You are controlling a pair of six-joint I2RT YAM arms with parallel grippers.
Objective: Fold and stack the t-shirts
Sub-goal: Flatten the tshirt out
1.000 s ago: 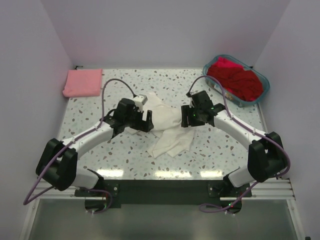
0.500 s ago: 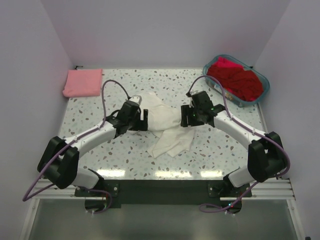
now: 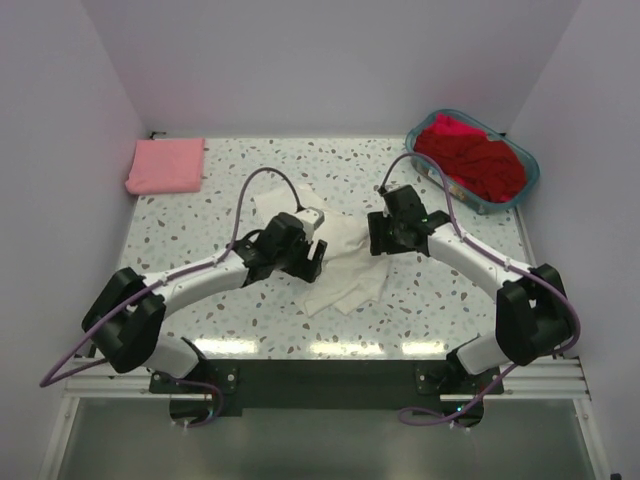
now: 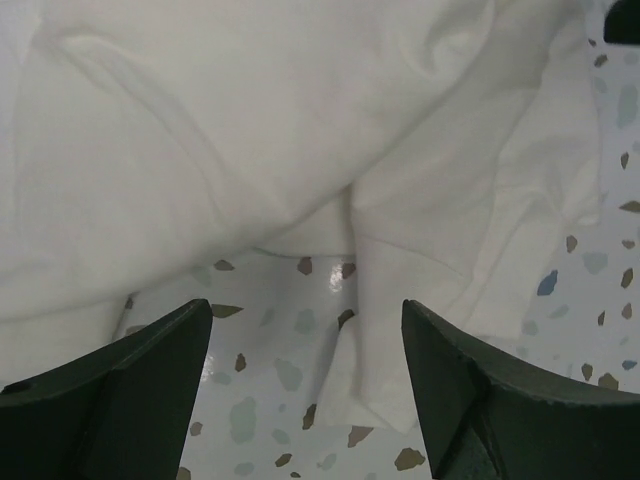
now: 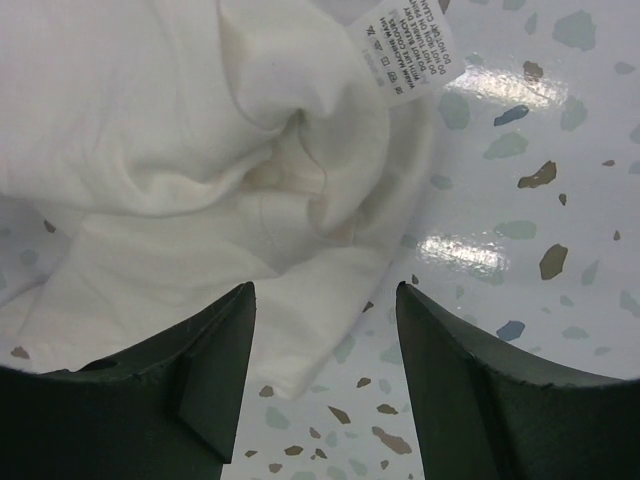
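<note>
Top external: pink t-shirt (image 3: 165,165) lies folded at the table's (image 3: 180,222) far left corner. Left gripper (image 3: 308,258) has jaws apart and empty, at the left edge of the white t-shirt (image 3: 340,255) crumpled mid-table. Right gripper (image 3: 385,243) is likewise apart, gripping nothing, at the shirt's right edge. Red t-shirts (image 3: 480,165) sit in the basket (image 3: 533,168), far right corner. I'd pinch one layer per side, then pull flat.

white shirt (image 3: 345,272), pink shirt (image 3: 165,166), red shirts (image 3: 482,162), teal basket (image 3: 470,203), speckled table (image 3: 240,310)
</note>
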